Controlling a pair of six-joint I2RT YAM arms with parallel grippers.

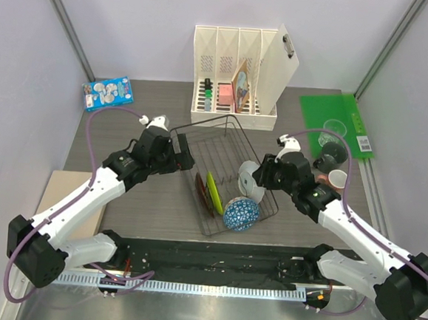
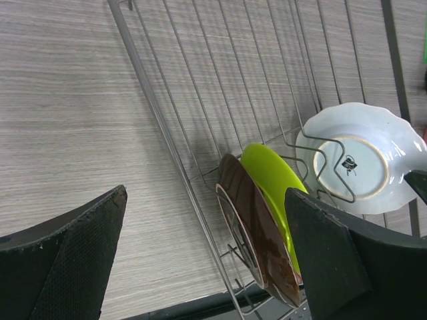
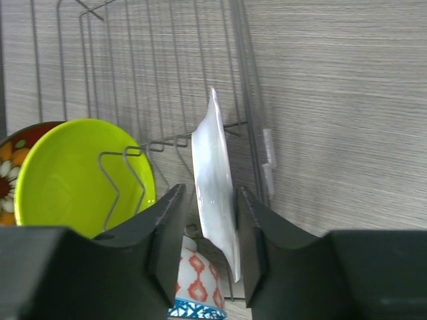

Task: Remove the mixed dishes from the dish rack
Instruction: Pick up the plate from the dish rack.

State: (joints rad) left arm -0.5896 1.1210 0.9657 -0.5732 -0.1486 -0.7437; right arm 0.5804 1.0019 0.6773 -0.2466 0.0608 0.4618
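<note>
The dark wire dish rack holds a white plate, a lime-green plate, a red floral plate and a blue patterned bowl. My right gripper straddles the white plate's rim. The right finger touches it and a small gap shows at the left finger. The plate still stands in the rack. My left gripper is wide open over the rack's left edge, above the red plate and the lime plate. A clear glass, a dark grey mug and a pink mug stand to the right.
A cream file holder stands behind the rack. A green mat lies at the back right under the glass. A blue packet lies at the back left. A wooden board lies at the left edge.
</note>
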